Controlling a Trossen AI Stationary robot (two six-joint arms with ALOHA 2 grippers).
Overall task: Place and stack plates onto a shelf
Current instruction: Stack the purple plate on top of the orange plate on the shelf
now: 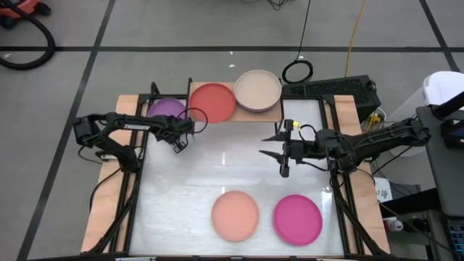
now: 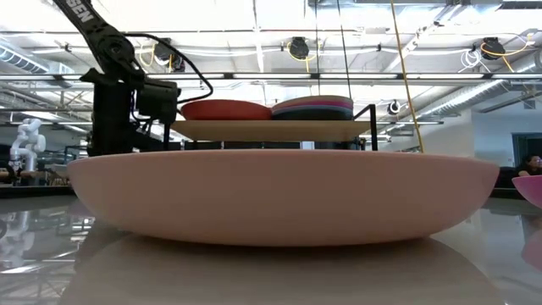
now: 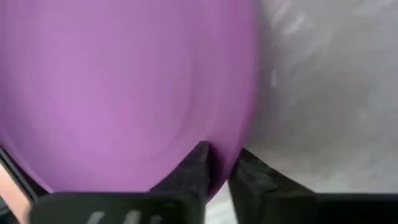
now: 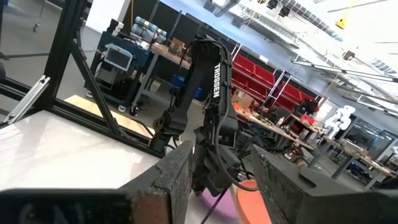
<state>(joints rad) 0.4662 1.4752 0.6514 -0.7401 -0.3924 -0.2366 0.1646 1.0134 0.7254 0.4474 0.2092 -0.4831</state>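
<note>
The light-wood shelf (image 1: 129, 106) stands along the table's far edge. On it lie a red plate (image 1: 212, 101) and a stack topped by a beige plate (image 1: 257, 90); the low view shows that stack (image 2: 315, 107) in several colours. The purple plate (image 1: 165, 109) is just left of the shelf, with my left gripper (image 1: 181, 134) shut on it. A salmon plate (image 1: 235, 214) and a magenta plate (image 1: 298, 220) lie flat on the white table near its near edge. My right gripper (image 1: 279, 148) hovers open over the table's middle right, touching nothing. My left gripper pinches the purple plate by its rim (image 3: 221, 163), one finger (image 3: 194, 168) on the plate's inner face and the other (image 3: 252, 180) outside the edge. The plate stretches away from the fingers. I cannot tell whether it rests on the table or hangs just above it.
Black frame posts stand at the shelf's corners (image 1: 190, 85) and along the table's sides (image 1: 341, 196). A black cable loop (image 1: 297, 71) lies behind the shelf. The salmon plate (image 2: 279, 199) fills the low view. Bare white table (image 1: 217, 163) lies between both arms.
</note>
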